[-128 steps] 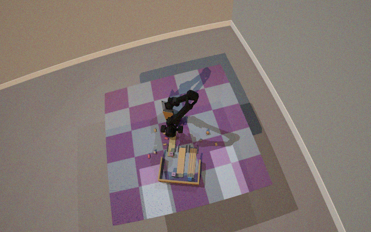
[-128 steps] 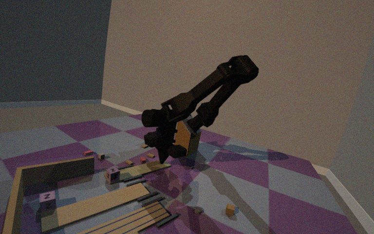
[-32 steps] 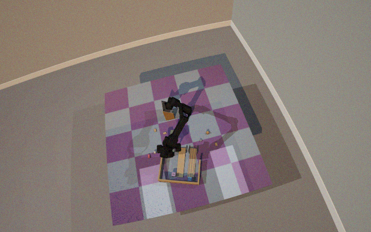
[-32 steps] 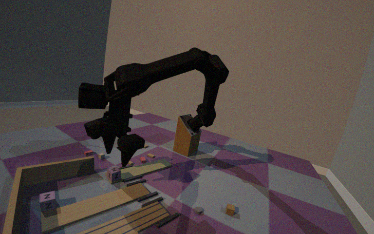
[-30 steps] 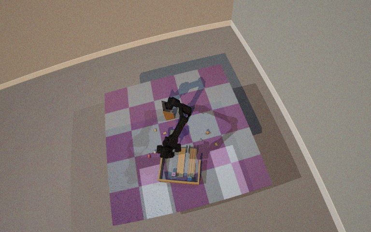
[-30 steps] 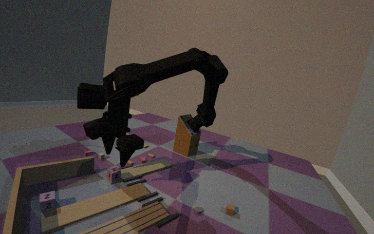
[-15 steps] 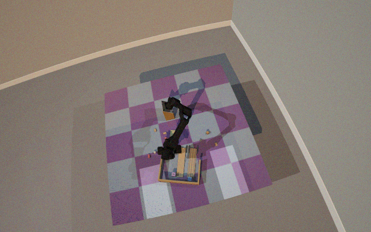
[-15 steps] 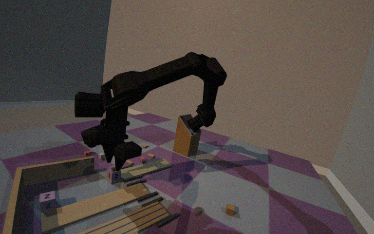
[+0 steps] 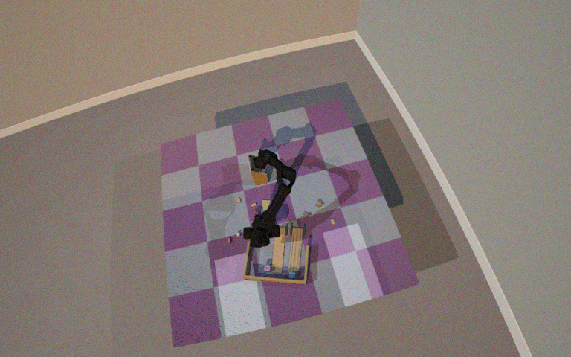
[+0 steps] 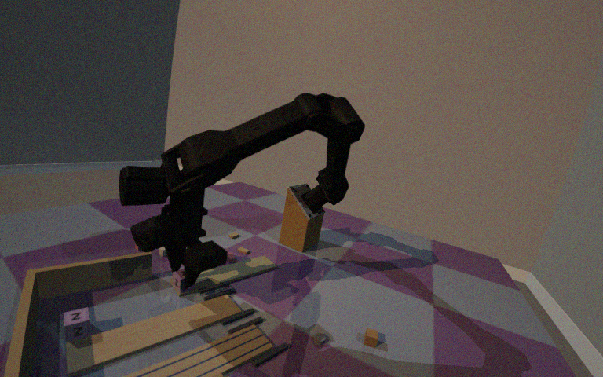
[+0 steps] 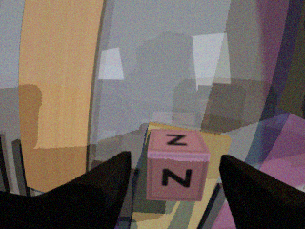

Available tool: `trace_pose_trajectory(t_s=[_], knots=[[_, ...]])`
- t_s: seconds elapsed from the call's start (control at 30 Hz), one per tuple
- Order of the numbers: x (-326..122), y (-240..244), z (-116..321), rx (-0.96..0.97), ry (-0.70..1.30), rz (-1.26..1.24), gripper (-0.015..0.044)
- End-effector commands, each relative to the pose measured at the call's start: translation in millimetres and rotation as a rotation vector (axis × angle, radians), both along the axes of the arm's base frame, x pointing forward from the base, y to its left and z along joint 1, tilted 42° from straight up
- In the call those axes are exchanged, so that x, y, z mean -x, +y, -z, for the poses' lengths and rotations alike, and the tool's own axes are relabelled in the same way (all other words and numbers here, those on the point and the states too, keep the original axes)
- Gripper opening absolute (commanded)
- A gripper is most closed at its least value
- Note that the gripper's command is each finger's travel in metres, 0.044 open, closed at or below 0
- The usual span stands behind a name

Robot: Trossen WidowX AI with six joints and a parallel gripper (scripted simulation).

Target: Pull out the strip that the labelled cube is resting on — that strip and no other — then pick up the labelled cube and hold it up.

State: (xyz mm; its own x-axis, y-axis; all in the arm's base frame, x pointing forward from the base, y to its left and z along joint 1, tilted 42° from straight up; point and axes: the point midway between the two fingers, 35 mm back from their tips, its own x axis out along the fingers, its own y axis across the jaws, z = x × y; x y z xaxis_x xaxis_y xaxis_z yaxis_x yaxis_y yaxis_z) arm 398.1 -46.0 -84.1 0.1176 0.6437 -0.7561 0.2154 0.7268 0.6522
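Note:
The labelled pink cube, marked N, rests on the inner end of a pale yellow strip. The rest of this strip reaches out through the tray's open side. My gripper is partly open, with its fingers down on both sides of this cube. The wrist view shows a gap between the cube and each finger. In the top view the arm hides the cube and fingers. A second N cube stands inside the tray near its far wall.
The tray has wooden walls. A wide wooden strip and several narrow strips lie alongside, with dark guides at their ends. A blue cube is in a tray corner. Small blocks, including an orange one, lie outside.

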Motion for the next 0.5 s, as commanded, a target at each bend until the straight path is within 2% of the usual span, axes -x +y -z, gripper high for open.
trace_pose_trajectory(t_s=[0.0, 0.3, 0.43, 0.47], knots=[[1.7, 7.8, 7.7, -0.008, 0.011, -0.001, 0.0250], [1.6, 9.4, 9.5, -0.008, 0.011, -0.001, 0.0250], [1.2, 7.3, 8.1, -0.003, 0.007, -0.003, 0.0145], [1.2, 7.3, 8.1, -0.003, 0.007, -0.003, 0.0138]])
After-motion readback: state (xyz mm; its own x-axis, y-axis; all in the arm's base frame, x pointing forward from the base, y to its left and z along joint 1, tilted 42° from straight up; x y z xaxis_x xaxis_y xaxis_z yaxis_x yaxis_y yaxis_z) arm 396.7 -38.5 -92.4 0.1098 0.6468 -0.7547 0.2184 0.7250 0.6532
